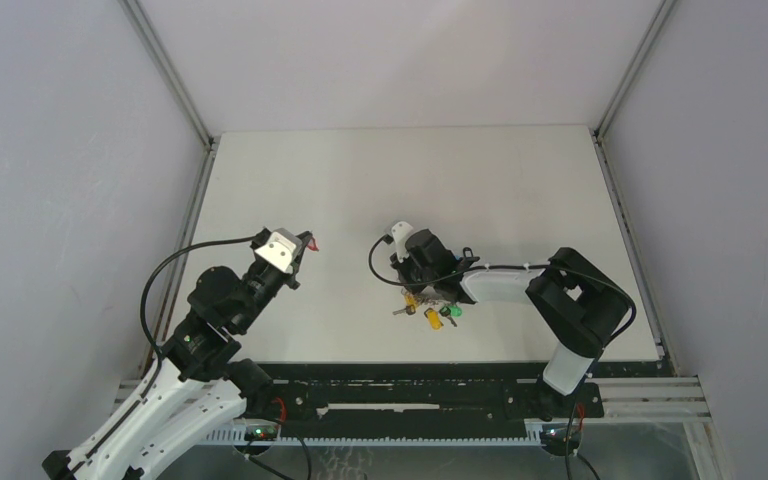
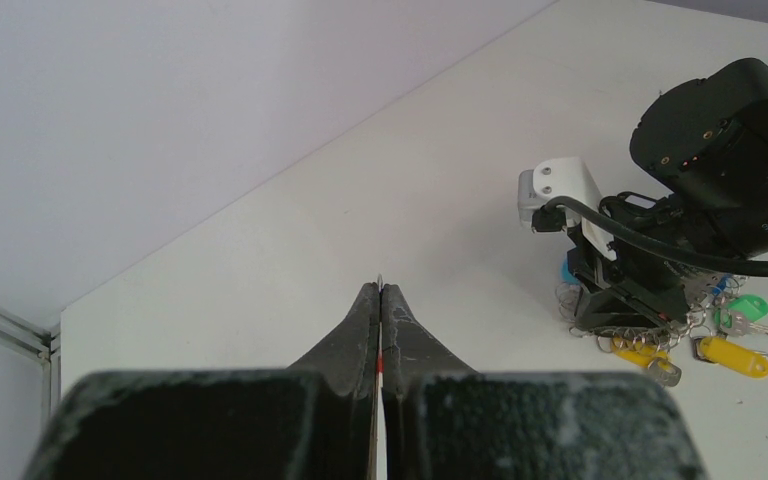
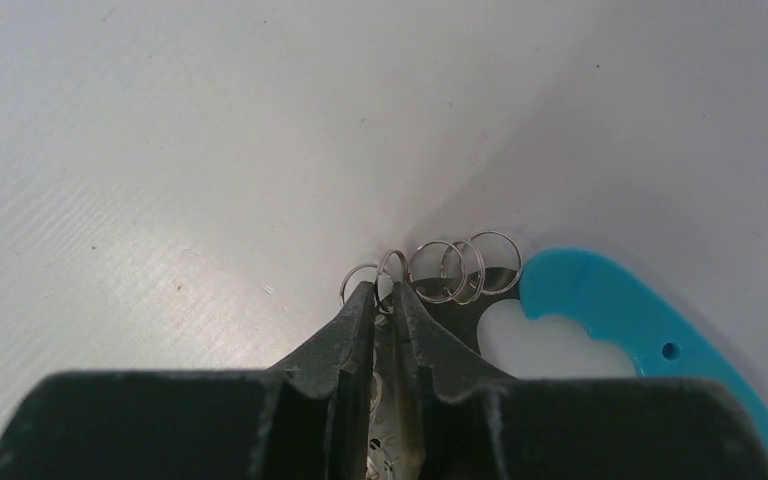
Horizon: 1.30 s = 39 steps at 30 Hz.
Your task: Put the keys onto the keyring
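My left gripper [image 1: 301, 246] is shut on the red-tagged key [image 1: 314, 243] and holds it above the table, left of the keyring. In the left wrist view the jaws [image 2: 381, 291] are pressed together, with a red sliver [image 2: 381, 362] between them and a thin metal tip sticking out in front. My right gripper [image 1: 412, 282] is shut on the keyring [image 1: 430, 303], which lies on the table with yellow and green tagged keys. In the right wrist view the jaws [image 3: 385, 293] pinch the metal part beside several small split rings [image 3: 450, 270]. The light-blue band [image 3: 640, 322] curves to the right.
The white table [image 1: 410, 180] has grey walls at the back and both sides. The right arm's black body [image 2: 725, 165] and its cable stand over the keyring in the left wrist view. Yellow [image 2: 732, 356] and green [image 2: 750, 306] tags lie beside it.
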Motion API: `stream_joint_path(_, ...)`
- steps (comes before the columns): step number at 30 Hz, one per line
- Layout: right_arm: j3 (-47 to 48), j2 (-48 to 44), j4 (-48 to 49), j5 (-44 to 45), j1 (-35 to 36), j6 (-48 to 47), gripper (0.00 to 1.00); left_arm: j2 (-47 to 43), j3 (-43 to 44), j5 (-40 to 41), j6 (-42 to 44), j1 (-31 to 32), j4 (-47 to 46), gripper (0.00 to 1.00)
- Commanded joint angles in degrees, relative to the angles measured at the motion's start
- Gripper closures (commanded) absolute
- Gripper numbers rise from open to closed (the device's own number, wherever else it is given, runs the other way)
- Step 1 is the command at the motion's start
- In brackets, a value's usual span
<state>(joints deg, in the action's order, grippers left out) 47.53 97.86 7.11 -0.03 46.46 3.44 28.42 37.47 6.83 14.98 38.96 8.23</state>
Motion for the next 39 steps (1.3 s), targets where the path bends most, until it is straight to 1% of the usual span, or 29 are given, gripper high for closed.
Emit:
stream_joint_path(1, 1.87, 0.26, 2.32, 1.16, -0.55, 0.50, 0.89, -0.38, -0.30, -1.10, -1.08, -0.29, -1.79, 1.00)
stream_joint_path(9, 1.87, 0.98, 1.11, 0.77, -0.50, -0.16, 0.89, -0.32, -0.30, -1.03, -0.99, -0.29, -1.81, 1.00)
stream_joint_path(17, 1.53, 1.95, 0.51, 2.99, -0.16, -1.15, 0.89, -0.30, -0.30, -0.95, -1.05, -0.29, -1.78, 1.00)
stream_joint_path(21, 1.20, 1.92, 0.14, 3.53, -0.07, -1.66, 0.93, -0.18, -0.30, -0.99, -1.03, -0.29, -1.77, 1.00)
stream_joint_path(25, 0.60, 0.50, 0.14, 2.41, 0.03, -2.97, 0.99, 0.04, -0.30, -1.12, -1.04, -0.30, -1.73, 1.00)
stream_joint_path(26, 0.46, -0.11, 0.03, 1.87, 0.01, -3.38, 1.00, 0.10, -0.30, -1.28, -1.09, -0.30, -1.81, 1.00)
stream_joint_path(30, 0.11, -3.77, -1.40, -2.13, -0.33, -6.05, 1.00, 0.54, -0.30, -1.71, -1.03, -0.26, -1.77, 1.00)
stream_joint_path(35, 1.06, -7.80, -6.36, -12.55, -2.14, -12.26, 1.00, 1.77, -0.30, -4.44, -0.91, -0.29, -1.72, 1.00)
stream_joint_path(39, 2.15, -10.47, -11.50, -19.35, -3.08, -18.14, 1.00, 3.07, -0.30, -9.14, -0.62, -0.29, -1.78, 1.00)
